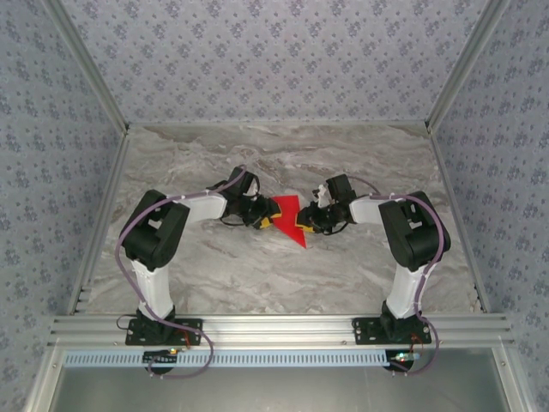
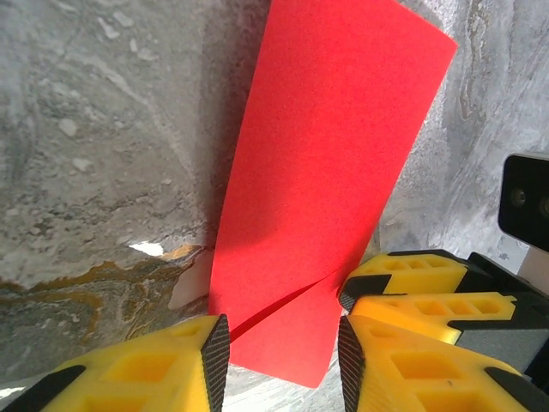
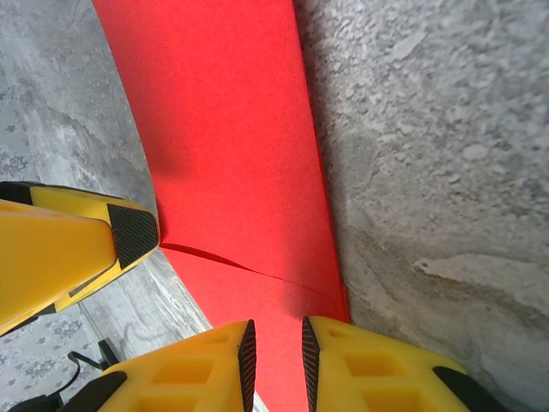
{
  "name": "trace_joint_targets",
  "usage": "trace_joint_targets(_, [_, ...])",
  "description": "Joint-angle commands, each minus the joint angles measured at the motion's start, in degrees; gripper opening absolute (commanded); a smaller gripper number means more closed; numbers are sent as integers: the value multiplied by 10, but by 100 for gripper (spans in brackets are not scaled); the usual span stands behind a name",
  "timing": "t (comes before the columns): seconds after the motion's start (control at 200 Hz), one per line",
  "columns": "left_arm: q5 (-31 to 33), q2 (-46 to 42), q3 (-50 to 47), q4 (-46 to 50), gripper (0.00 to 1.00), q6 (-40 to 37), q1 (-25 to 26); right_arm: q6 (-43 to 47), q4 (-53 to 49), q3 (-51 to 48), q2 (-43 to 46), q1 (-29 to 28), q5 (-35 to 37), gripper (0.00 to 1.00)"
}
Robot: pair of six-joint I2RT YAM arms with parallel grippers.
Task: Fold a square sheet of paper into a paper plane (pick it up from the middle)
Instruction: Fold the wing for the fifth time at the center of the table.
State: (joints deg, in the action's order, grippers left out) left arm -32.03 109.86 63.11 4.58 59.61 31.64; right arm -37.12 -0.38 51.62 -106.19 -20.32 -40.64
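The left jaws straddle the near end of the red paper (image 2: 317, 172); whether they grip it I cannot tell. It lies mid-tabletop (image 2: 86, 129), light, floppy and probably easily creased, best pinched along its fold. The right jaws, narrow, stand parted over it.

A grey-veined marble tabletop (image 1: 257, 275) is spread beneath the left gripper (image 1: 262, 220) and the right gripper (image 1: 310, 220). Beyond and to either side of them, walls (image 1: 274, 60) papered in a pale floral pattern are raised. Behind them, aluminium rails (image 1: 274, 326) are fixed along the table's edge.
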Motion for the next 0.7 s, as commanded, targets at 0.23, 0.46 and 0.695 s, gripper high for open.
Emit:
trace_joint_targets(0.23, [28,-17,14,53,43,-24,5,-7,-12,-11,-19,5,10,25])
trace_joint_targets(0.46, [-9,10,30,26,39,-18,15,-8,-12,-11,-18,5,9,25])
trace_joint_targets(0.695, [-35,11,21,-20,32,0,15,-6,-1,-11,-15,5,5,26])
